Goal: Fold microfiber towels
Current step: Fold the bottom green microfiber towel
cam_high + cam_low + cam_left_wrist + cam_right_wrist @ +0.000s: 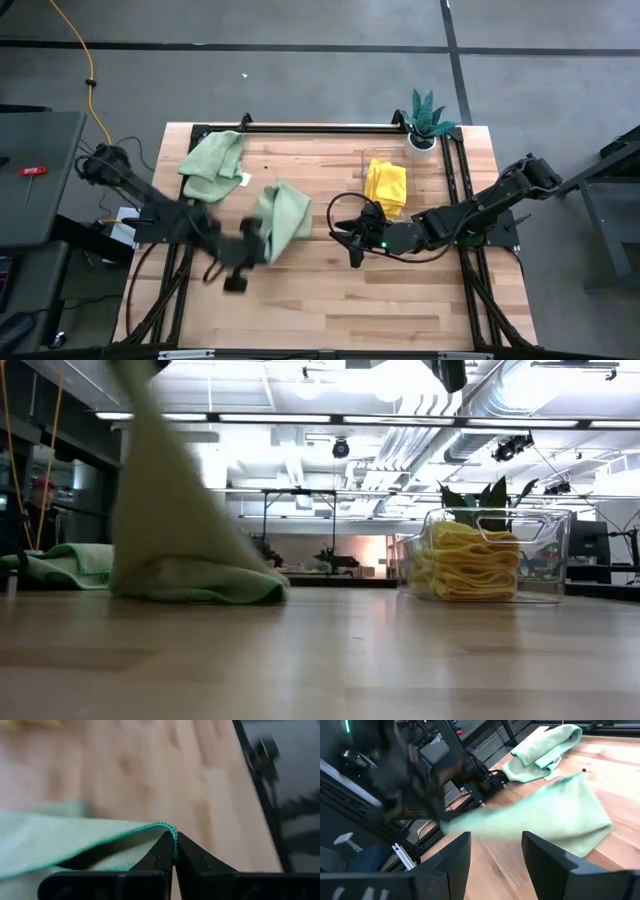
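A pale green towel lies mid-table, one end raised. My left gripper is shut on its stitched edge; in the high view this gripper shows blurred at the towel's left side. In the low view the towel rises in a streak while its lower part rests on the wood. A second green towel lies crumpled at the far left. Folded yellow towels sit in a clear bin. My right gripper hovers open just right of the raised towel, touching nothing. My left gripper pinches the green towel's hemmed edge between its two fingertips, only at their free ends. The cloth trails away from the fingers and sags. The held end is lifted; the towel's other end still lies on the table.
A clear bin with the yellow towels stands at the far right, and a small potted plant behind it. A black frame rail runs along the far edge. Bare wood spreads toward the near edge.
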